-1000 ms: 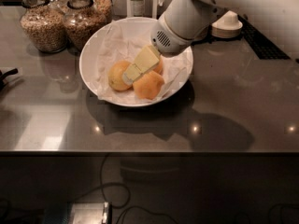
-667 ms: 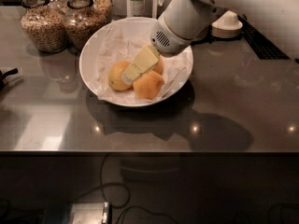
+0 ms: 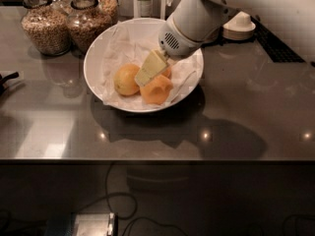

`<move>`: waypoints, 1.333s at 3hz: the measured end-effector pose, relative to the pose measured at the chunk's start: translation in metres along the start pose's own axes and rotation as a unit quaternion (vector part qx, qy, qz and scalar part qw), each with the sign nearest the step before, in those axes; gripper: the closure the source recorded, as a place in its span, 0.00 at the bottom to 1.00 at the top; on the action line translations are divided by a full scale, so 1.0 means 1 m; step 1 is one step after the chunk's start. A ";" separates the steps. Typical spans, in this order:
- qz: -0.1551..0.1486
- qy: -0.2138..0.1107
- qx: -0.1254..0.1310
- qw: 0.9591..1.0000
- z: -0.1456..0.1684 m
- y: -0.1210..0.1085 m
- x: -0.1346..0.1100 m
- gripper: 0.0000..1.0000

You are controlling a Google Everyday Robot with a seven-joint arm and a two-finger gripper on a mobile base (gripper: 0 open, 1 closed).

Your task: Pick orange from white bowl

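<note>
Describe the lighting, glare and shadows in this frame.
Camera view: dim, warm light; the white bowl is brightest. Camera view: pinpoint lamp reflections and a pale glare patch on the glossy counter. Camera view: the arm casts a dark shadow before the bowl; the claw, in the bowl by the orange, is lit.

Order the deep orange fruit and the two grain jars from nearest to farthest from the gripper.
The gripper is inside the white bowl.
1. orange, right by it in the bowl.
2. right grain jar, behind the bowl's left rim.
3. left grain jar, far back-left corner.
</note>
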State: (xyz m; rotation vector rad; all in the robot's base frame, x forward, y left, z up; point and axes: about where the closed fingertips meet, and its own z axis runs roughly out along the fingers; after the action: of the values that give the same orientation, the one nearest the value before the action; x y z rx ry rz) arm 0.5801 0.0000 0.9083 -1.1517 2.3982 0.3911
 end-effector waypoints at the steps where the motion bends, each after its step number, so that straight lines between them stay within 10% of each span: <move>1: 0.000 0.000 0.000 1.000 0.000 0.000 0.000 0.15; 4: 0.081 0.019 0.026 0.996 0.027 0.004 0.015 0.08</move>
State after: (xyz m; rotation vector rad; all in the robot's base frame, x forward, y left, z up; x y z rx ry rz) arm 0.5758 0.0040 0.8777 -0.9544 2.5276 0.3581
